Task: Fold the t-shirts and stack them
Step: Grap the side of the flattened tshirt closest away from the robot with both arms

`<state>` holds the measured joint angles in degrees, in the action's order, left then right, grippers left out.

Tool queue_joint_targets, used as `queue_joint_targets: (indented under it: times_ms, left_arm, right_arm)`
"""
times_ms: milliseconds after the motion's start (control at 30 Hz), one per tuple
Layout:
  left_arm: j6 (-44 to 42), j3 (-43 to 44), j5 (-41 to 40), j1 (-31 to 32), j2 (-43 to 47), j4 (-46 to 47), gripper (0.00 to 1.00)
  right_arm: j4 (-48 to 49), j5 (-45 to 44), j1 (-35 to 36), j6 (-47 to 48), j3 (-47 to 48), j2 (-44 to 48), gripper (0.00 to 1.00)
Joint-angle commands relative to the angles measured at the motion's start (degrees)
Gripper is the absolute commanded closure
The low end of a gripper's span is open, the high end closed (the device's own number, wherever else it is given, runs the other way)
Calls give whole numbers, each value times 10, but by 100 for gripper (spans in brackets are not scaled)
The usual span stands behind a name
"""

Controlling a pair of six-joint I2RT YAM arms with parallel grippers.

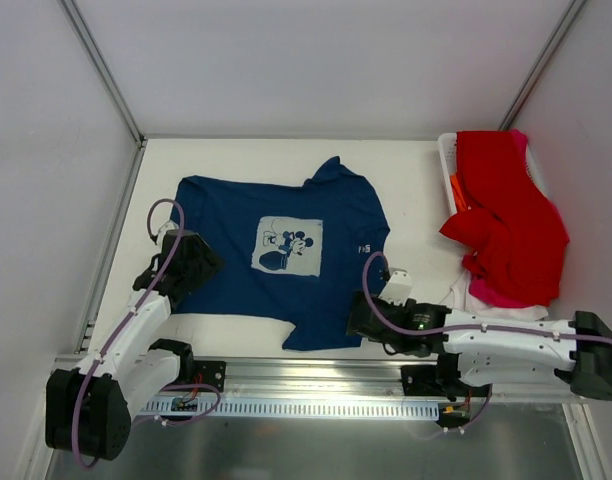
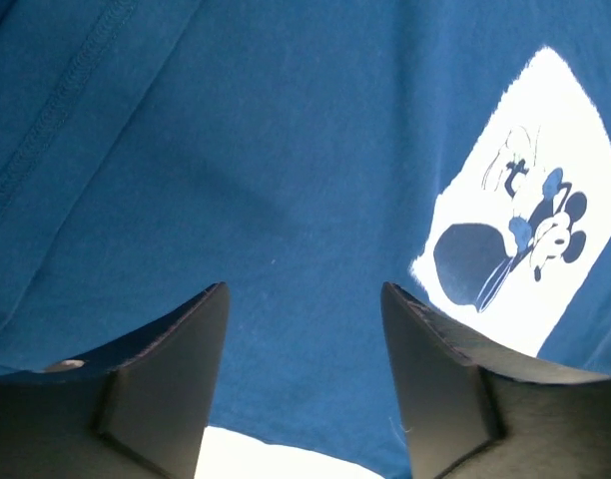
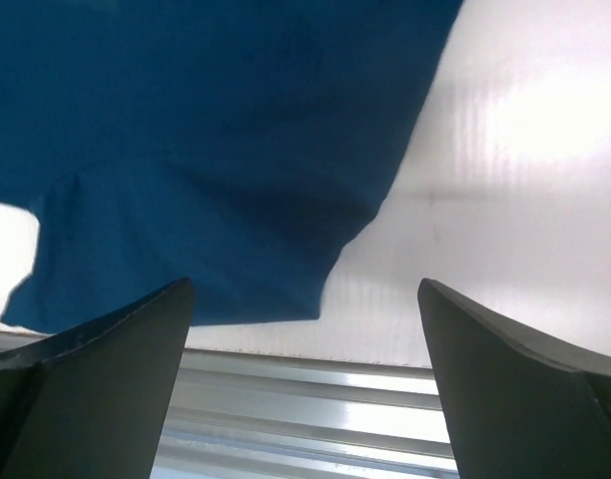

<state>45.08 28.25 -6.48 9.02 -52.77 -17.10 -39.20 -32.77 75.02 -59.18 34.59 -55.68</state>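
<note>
A navy t-shirt with a white cartoon-mouse print lies spread flat on the white table; it also shows in the left wrist view and the right wrist view. My left gripper is open over the shirt's left hem side, with nothing between its fingers. My right gripper is open and empty beside the shirt's lower right corner. A red t-shirt hangs out of the basket, with pink cloth and white cloth under it.
A white plastic basket stands at the back right under the red shirt. A metal rail runs along the table's near edge and shows in the right wrist view. Grey walls enclose the table.
</note>
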Motion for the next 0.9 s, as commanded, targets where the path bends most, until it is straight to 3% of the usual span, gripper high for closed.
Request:
queue_joint_targets:
  times_ms: [0,367,567,667,767,800,867]
  left_arm:
    - [-3,-10,-19,5,28,-38,41]
    - [-10,-41,-68,6,41,-54,42]
    - [-17,-43,-69,6,44,-54,43]
    - [-17,-43,-71,5,45,-54,43]
    - [-15,-43,-73,6,43,-54,43]
    - [-16,-42,-72,5,41,-54,43]
    - [-17,-42,-71,6,40,-54,44]
  right_arm:
    - [59,-7,45,-88,-14,-40,0]
    - [132,-1,100,-120,29,-190,1]
    - [142,-8,100,-121,25,-211,1]
    - [142,-11,100,-118,22,-208,13]
    - [133,-16,100,-115,26,-203,45]
    - [128,-16,100,-116,28,-203,67]
    - [119,-15,100,-116,30,-203,93]
